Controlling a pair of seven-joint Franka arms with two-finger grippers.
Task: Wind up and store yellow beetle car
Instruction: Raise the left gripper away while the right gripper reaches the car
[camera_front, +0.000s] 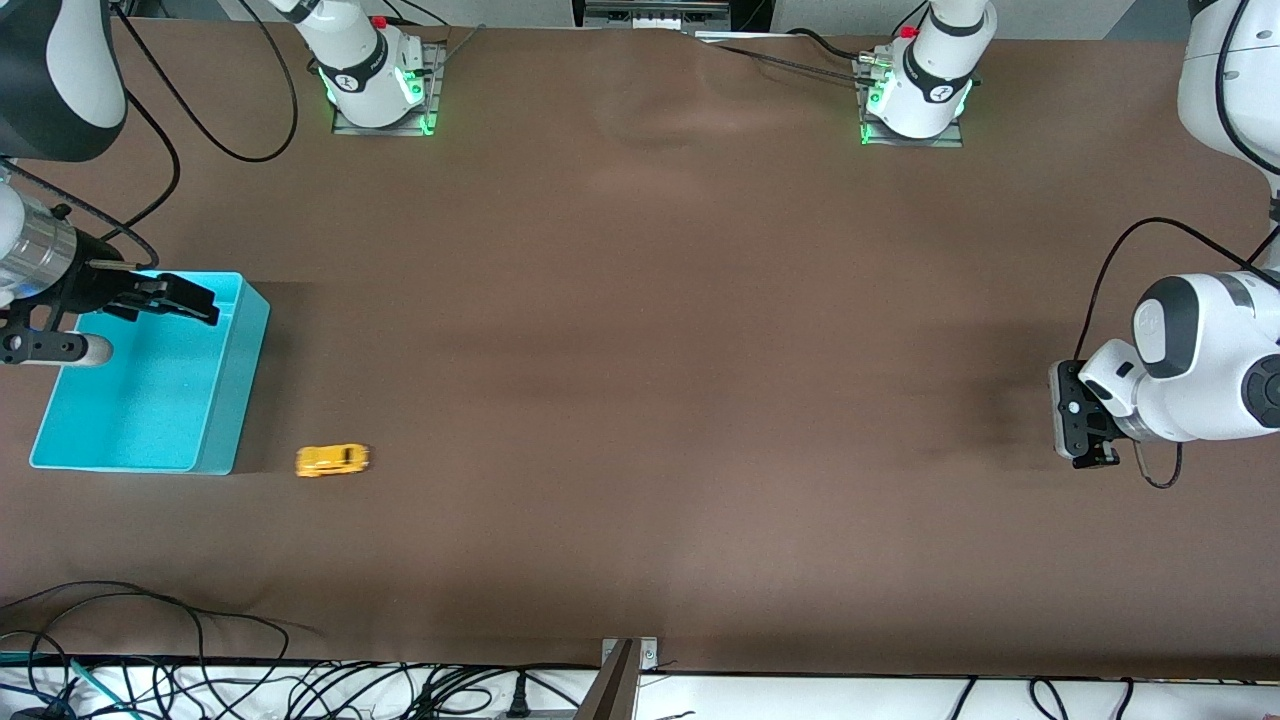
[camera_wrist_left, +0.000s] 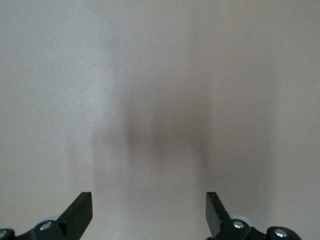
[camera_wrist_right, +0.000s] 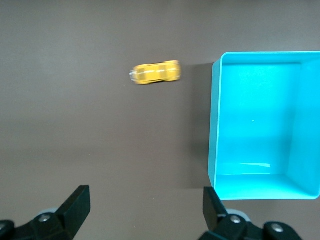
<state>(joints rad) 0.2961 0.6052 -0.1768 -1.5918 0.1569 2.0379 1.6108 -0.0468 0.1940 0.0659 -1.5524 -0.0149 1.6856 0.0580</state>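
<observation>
The yellow beetle car (camera_front: 333, 460) (camera_wrist_right: 155, 73) is rolling on the brown desk (camera_front: 660, 380) just beside the turquoise bin (camera_front: 215, 420) (camera_wrist_right: 216, 130), off the bin's corner nearest the front camera and untouched. The right claw (camera_front: 170, 298) (camera_wrist_right: 145, 207) hangs above the bin's rim, fingers spread apart and empty. The left claw (camera_front: 1080, 425) (camera_wrist_left: 149, 212) waits over bare desk at the left arm's end, likewise spread apart.

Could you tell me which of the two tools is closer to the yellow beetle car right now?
The right tool, hanging over the turquoise bin beside the yellow beetle car. The left tool waits at the left arm's end of the table.
</observation>
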